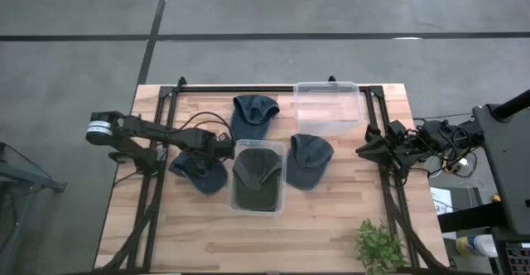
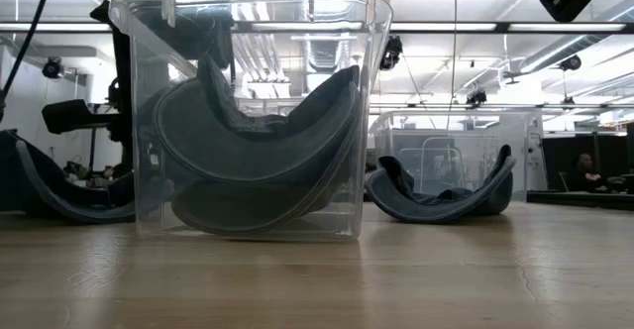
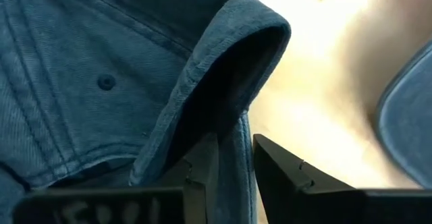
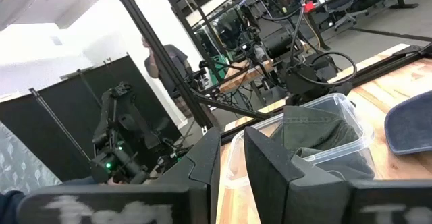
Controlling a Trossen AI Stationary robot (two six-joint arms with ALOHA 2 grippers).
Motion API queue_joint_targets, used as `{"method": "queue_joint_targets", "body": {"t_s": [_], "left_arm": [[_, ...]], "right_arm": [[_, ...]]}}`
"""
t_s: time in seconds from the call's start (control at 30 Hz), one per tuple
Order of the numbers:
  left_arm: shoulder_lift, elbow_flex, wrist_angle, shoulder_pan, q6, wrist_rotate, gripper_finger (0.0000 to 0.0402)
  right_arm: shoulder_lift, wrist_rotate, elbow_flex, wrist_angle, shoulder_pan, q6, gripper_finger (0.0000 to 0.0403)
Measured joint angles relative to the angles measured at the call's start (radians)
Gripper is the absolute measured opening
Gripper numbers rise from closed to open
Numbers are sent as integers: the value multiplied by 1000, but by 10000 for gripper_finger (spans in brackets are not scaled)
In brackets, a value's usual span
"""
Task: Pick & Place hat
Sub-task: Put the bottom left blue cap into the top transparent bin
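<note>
Three blue hats lie on the wooden table: one at the far side, one right of centre, and one left of centre. My left gripper stands over the left one and is closing on its cloth. A dark olive hat sits in a clear bin at the table's middle. In the low view it curls up inside the bin. My right gripper waits at the table's right edge, level, its fingers nearly together with nothing between them. My left gripper is closing on a raised fold at the crown's edge between its two fingers. The fingers come steeply from above. The hat's crown lies on the table below them. How many layers sit between the fingers cannot be told.
An empty clear bin stands at the far right. A small green plant is at the near right corner. Black frame rails run along both table sides. Bare wood lies along the near edge.
</note>
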Motion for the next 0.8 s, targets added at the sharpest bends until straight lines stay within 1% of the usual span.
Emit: {"method": "queue_joint_targets", "body": {"t_s": [0.07, 0.2, 0.23, 0.4, 0.53, 0.67, 0.8], "left_arm": [[-3, 0, 0, 5, 8, -18, 67], [-5, 0, -1, 13, 24, -48, 18], [-5, 0, -1, 15, 24, -55, 12], [-5, 0, 0, 30, 29, -88, 10], [-15, 0, 19, 66, 55, -149, 5], [-53, 0, 94, 137, 113, -237, 3], [-78, 5, 133, 246, 199, -281, 2]], "right_arm": [[0, 0, 0, 0, 0, 0, 63], [0, 0, 0, 0, 0, 0, 63], [0, 0, 0, 0, 0, 0, 63], [0, 0, 0, 0, 0, 0, 63], [0, 0, 0, 0, 0, 0, 63], [0, 1, 0, 0, 0, 1, 63], [0, 1, 0, 0, 0, 6, 63]]}}
